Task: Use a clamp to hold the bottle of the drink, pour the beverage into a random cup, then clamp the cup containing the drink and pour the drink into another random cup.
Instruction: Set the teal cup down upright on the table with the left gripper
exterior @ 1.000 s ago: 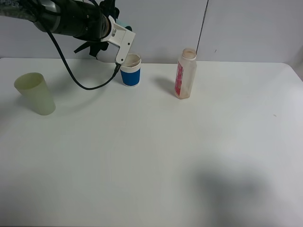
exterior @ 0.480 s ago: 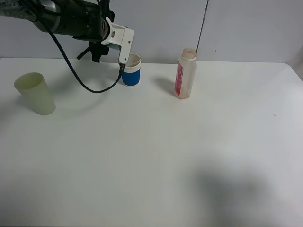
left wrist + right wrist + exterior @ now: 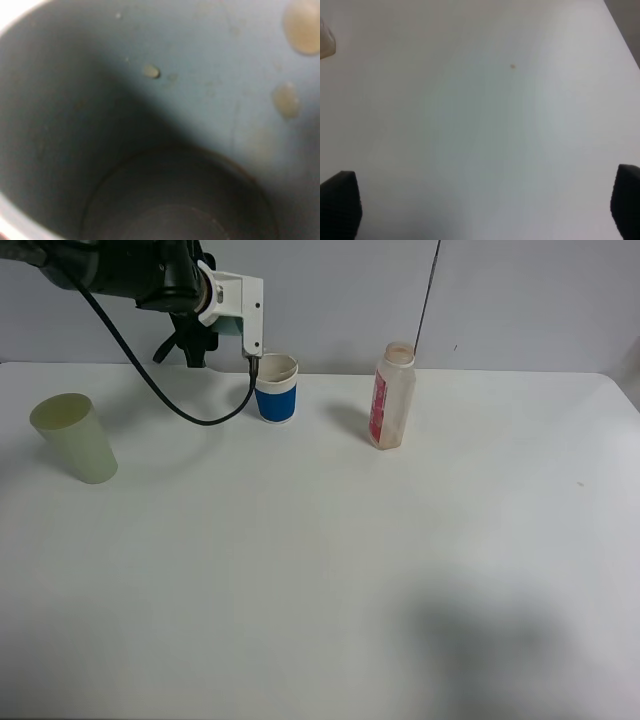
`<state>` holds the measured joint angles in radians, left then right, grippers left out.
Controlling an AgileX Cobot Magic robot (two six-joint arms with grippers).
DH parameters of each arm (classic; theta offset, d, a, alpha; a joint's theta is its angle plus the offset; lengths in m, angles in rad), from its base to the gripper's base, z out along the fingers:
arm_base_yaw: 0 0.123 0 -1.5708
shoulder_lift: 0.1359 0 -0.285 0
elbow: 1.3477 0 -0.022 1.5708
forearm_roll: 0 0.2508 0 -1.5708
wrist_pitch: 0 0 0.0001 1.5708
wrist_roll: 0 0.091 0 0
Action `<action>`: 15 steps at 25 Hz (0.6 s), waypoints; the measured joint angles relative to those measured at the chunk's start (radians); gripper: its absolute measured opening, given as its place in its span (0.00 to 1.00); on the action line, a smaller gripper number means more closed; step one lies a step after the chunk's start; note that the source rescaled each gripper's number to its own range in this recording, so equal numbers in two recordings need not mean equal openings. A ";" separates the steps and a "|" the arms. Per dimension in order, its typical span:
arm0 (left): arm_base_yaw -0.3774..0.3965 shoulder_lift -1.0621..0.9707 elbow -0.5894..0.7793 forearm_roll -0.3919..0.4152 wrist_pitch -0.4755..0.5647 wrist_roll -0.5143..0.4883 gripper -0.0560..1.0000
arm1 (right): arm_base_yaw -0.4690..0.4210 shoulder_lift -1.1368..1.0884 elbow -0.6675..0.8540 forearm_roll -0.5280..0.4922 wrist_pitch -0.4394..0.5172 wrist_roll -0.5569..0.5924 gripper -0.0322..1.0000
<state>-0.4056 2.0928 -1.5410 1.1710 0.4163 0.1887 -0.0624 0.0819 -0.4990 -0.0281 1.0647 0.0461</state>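
My left gripper (image 3: 236, 326) hangs above the table's far left, just left of and above a blue-and-white paper cup (image 3: 276, 388). It is shut on a light blue cup whose inside (image 3: 160, 125) fills the left wrist view, with only a few pale drops on its wall. In the exterior view this cup is mostly hidden by the arm. The drink bottle (image 3: 391, 397), clear with a red label and no cap, stands upright right of the paper cup. A pale green cup (image 3: 75, 437) stands at the far left. My right gripper (image 3: 480, 210) is open over bare table.
A black cable (image 3: 175, 405) loops from the left arm down and back up to the white mount on the left gripper. The white table (image 3: 330, 570) ends at a grey wall behind the cups. A corner of the bottle (image 3: 325, 45) shows in the right wrist view.
My left gripper with the light blue cup has moved slightly to the left and turned. The cups on the table and the bottle have not moved.
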 joint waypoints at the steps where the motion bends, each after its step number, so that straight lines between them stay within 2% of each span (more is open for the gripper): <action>1: 0.006 -0.005 0.000 -0.022 -0.007 0.000 0.06 | 0.000 0.000 0.000 0.000 0.000 0.000 1.00; 3: 0.013 -0.013 0.000 -0.053 -0.016 0.000 0.06 | 0.000 0.000 0.000 0.000 0.000 0.000 1.00; 5: 0.025 -0.028 0.000 -0.151 -0.043 0.000 0.06 | 0.000 0.000 0.000 0.000 0.000 0.000 1.00; 6: 0.025 -0.028 0.000 -0.151 -0.043 0.000 0.06 | 0.000 0.000 0.000 0.000 0.000 0.000 1.00; 7: 0.034 -0.037 0.000 -0.224 -0.066 0.000 0.06 | 0.000 0.000 0.000 0.000 0.000 0.000 1.00; 8: 0.036 -0.040 0.000 -0.260 -0.074 0.000 0.06 | 0.000 0.000 0.000 0.000 0.000 0.000 1.00; 15: 0.056 -0.046 0.000 -0.447 -0.127 0.000 0.06 | 0.000 0.000 0.000 0.000 0.000 0.000 1.00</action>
<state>-0.3493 2.0472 -1.5410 0.7238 0.2893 0.1887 -0.0624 0.0819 -0.4990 -0.0281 1.0647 0.0461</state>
